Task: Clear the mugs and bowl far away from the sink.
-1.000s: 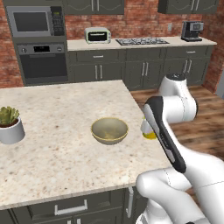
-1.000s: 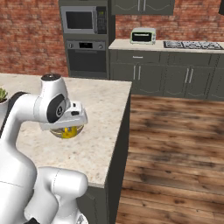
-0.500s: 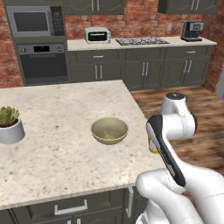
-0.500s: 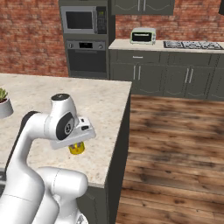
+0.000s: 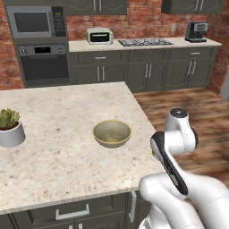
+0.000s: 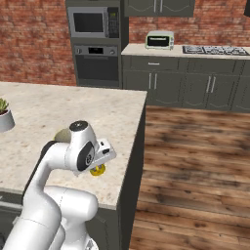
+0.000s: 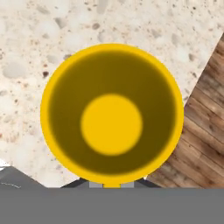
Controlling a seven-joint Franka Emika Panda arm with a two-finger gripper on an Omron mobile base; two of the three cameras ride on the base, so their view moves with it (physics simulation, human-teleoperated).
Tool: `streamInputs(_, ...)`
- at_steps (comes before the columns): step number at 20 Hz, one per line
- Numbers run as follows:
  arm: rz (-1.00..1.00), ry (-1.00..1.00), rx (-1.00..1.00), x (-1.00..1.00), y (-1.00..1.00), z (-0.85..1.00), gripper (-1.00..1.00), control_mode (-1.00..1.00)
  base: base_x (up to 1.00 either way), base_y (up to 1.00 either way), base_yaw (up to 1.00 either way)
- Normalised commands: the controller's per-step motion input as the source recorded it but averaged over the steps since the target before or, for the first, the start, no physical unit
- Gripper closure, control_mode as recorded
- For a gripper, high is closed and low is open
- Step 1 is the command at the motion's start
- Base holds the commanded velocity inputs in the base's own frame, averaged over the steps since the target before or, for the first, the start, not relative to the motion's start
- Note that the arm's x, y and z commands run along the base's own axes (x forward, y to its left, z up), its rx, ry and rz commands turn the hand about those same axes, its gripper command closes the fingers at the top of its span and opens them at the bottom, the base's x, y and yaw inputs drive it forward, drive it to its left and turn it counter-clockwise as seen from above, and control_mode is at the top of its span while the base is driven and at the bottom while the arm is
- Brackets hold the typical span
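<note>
Yellow mug (image 7: 111, 114) sits right under my hand near the tabletop (image 5: 62, 152) edge; can't tell whether the fingers grip it. Bowl (image 5: 112, 133) mid-tabletop, untouched. Most clearing left, I judge.

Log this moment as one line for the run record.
hand: over yellow mug, near counter edge; grip: cannot tell | bowl: mid-counter, untouched | potted plant: left

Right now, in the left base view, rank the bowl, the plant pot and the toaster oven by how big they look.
1. bowl, widest of the three.
2 and 3. plant pot and toaster oven: they look about alike. The toaster oven stands on the far counter, so it is likely larger than it looks.
</note>
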Motion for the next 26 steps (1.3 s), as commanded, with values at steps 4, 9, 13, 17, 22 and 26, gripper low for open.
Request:
streamInputs(4,0.04,0.0,0.05,0.65,-0.15,-0.27,1.0,-1.0,0.0,0.0,0.0)
streamInputs(9,0.0,0.13,0.0,0.54,-0.05,-0.07,1.0,-1.0,0.0,0.0,0.0)
streamInputs(13,-0.03,0.21,0.0,0.54,0.0,-0.02,1.0,-1.0,0.0,0.0,0.0)
streamInputs(17,-0.01,0.17,0.0,0.42,0.0,-0.13,1.0,-1.0,0.0,0.0,0.0)
streamInputs(22,0.0,0.02,0.0,0.02,0.0,-0.33,1.0,-1.0,0.0,0.0,0.0)
streamInputs(26,0.0,0.0,0.0,0.0,0.0,-0.45,1.0,-1.0,0.0,0.0,0.0)
